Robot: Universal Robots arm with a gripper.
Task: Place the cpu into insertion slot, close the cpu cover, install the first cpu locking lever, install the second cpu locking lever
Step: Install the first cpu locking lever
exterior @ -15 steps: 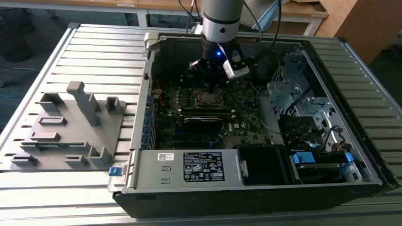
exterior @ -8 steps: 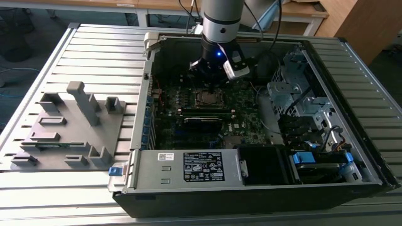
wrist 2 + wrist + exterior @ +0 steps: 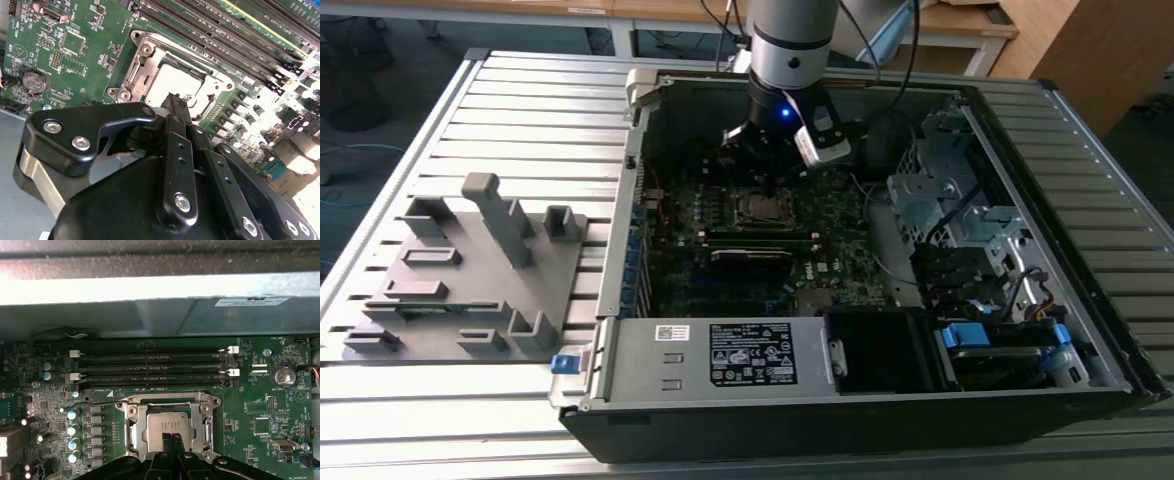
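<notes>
The cpu [image 3: 167,421], a small flat square chip with a dull silver-grey top, sat in the square black insertion slot [image 3: 761,209] on the green motherboard [image 3: 272,412] — the cpu cover [image 3: 136,427], a thin silver metal frame, lay flat around it. Right above the chip, the black claw [image 3: 170,437] was clenched on nothing — whether it touched the chip, I couldn't tell. Long black memory slots [image 3: 150,367] ran just beside.

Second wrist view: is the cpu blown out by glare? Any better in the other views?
Second wrist view: yes, the cpu top is washed out to near white, as is part of the motherboard. First wrist view: the cpu reads as even grey, but the case wall is overexposed. Exterior view: dim inside the case, the cpu dark but free of glare.
</notes>
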